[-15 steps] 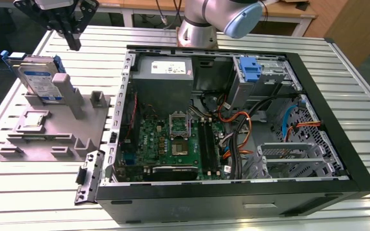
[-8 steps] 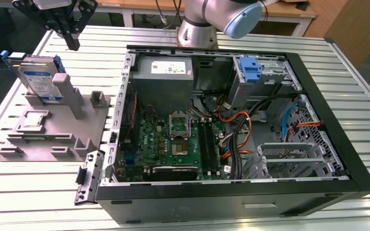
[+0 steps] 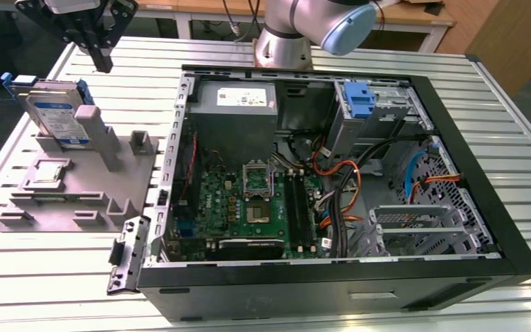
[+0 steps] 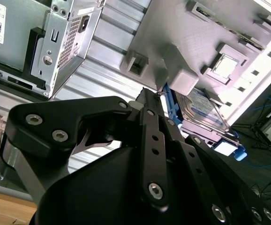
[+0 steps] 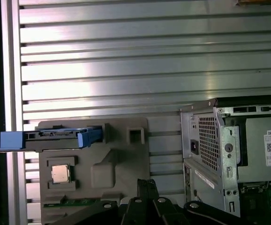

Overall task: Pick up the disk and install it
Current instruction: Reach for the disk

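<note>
Lying on its side nearest the exterior camera, an open computer case [image 3: 487, 228] takes up much of the slatted metal tabletop [image 3: 44, 290]. Its green circuit board [image 3: 238, 200] and gray power supply [image 3: 233, 104] are exposed. A blue bracket [image 3: 359, 100] sits in the drive bay at the case's far end.

Toward the exterior view's left, just beside the case, a gray plastic holder [image 3: 90, 187] rests on the tabletop. A small square chip [image 3: 46, 173] lies flat in one of its pockets. Farther back on that holder stands the disk [image 3: 55, 114], propped on edge and tilted against an upright post [image 3: 95, 135], with its label facing out and blue rails at its sides. In the first wrist view the disk [image 5: 56, 136] shows edge-on in its slot, with the chip [image 5: 60, 173] in the pocket next to it.

Above the holder, the black fingers [image 3: 104, 63] hang pointing down, pressed together with nothing between them. They are near the disk's upper edge, toward the exterior view's right of it, and apart from it. In both wrist views the fingers [image 4: 146, 96] [image 5: 147, 183] point toward the holder with their tips meeting. In the second wrist view the disk [image 4: 199, 105] lies just past the tips.

Farthest back, the arm's gray base [image 3: 284, 41] stands behind the case.
</note>
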`<state>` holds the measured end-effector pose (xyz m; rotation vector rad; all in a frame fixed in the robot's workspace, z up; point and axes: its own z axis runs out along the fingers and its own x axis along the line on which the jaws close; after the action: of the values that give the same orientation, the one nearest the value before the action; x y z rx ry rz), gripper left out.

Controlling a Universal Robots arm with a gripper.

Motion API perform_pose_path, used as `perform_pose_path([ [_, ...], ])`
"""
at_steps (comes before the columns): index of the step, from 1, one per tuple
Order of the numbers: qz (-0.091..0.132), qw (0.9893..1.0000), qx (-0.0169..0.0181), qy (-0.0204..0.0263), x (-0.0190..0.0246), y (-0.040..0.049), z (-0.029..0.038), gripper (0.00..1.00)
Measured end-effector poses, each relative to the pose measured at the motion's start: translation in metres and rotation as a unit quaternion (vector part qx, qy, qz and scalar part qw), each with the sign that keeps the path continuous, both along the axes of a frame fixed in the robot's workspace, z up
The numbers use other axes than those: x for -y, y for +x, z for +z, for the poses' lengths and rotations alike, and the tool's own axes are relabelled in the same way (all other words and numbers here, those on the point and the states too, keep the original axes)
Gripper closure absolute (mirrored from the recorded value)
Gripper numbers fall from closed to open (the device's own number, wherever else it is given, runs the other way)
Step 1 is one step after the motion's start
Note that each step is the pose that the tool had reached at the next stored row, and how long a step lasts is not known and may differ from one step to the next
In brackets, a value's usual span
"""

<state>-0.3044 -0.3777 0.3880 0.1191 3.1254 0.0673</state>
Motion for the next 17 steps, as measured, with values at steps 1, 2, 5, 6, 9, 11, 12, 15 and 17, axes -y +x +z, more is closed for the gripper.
perform_pose_path([
  [1, 0.000, 1.0000, 0.0000, 0.0000, 0.0000, -0.0003, 0.0000, 0.90],
  [2, 0.000, 1.0000, 0.0000, 0.0000, 0.0000, -0.0006, -0.0001, 0.90],
  [5, 0.000, 1.0000, 0.0000, 0.0000, 0.0000, -0.0015, -0.0001, 0.90],
  [6, 0.000, 1.0000, 0.0000, 0.0000, 0.0000, -0.0018, -0.0001, 0.90],
  [9, 0.000, 1.0000, 0.0000, 0.0000, 0.0000, -0.0027, -0.0001, 0.90],
  [11, 0.000, 1.0000, 0.0000, 0.0000, 0.0000, -0.0033, -0.0002, 0.90],
  [12, 0.000, 1.0000, 0.0000, 0.0000, 0.0000, -0.0036, -0.0002, 0.90],
  [15, 0.000, 1.0000, 0.0000, 0.0000, 0.0000, -0.0045, -0.0002, 0.90],
  [17, 0.000, 1.0000, 0.0000, 0.0000, 0.0000, -0.0051, -0.0003, 0.90],
])
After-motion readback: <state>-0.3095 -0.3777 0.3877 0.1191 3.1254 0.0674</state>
